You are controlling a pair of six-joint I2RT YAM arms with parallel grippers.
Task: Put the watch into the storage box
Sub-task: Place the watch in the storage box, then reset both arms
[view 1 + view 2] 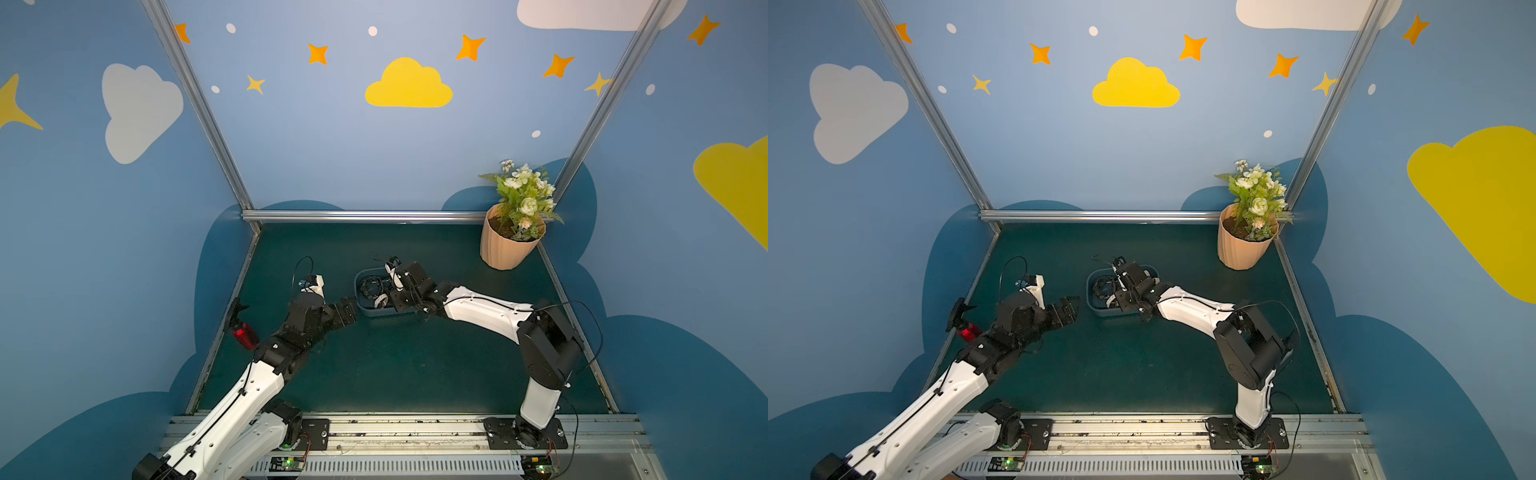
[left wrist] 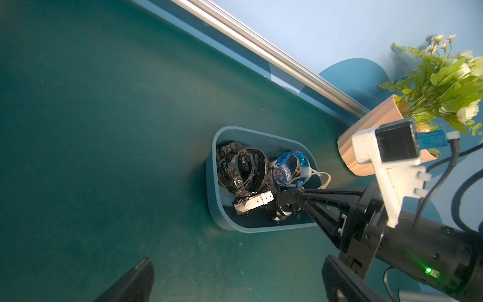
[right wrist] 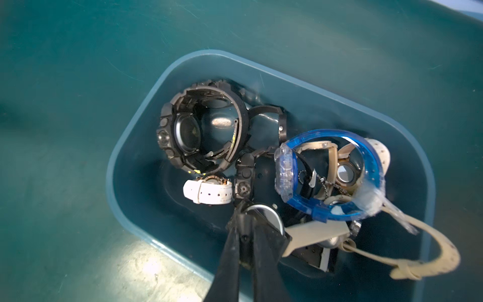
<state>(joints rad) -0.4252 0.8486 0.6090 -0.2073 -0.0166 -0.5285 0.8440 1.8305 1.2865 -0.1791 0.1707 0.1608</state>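
Observation:
The storage box (image 3: 112,170), a shallow blue-grey tub, stands mid-table in both top views (image 1: 365,312) (image 1: 1096,309) and holds several watches. My right gripper (image 3: 245,211) reaches down into it and is shut on the dark strap of a black watch (image 3: 266,217) with a round silver case, low near the box's front wall (image 2: 283,213). A large black watch (image 3: 203,130), a white-strapped one (image 3: 209,192) and a clear blue one (image 3: 329,170) lie loose in the box. My left gripper (image 1: 347,309) hovers just left of the box, open and empty (image 2: 235,287).
A beige strap (image 3: 431,251) hangs out over the box's rim. A peach flower pot (image 1: 507,245) with white flowers stands at the back right corner. A red bottle (image 1: 245,334) lies at the table's left edge beside my left arm. A metal rail (image 1: 365,215) runs along the back.

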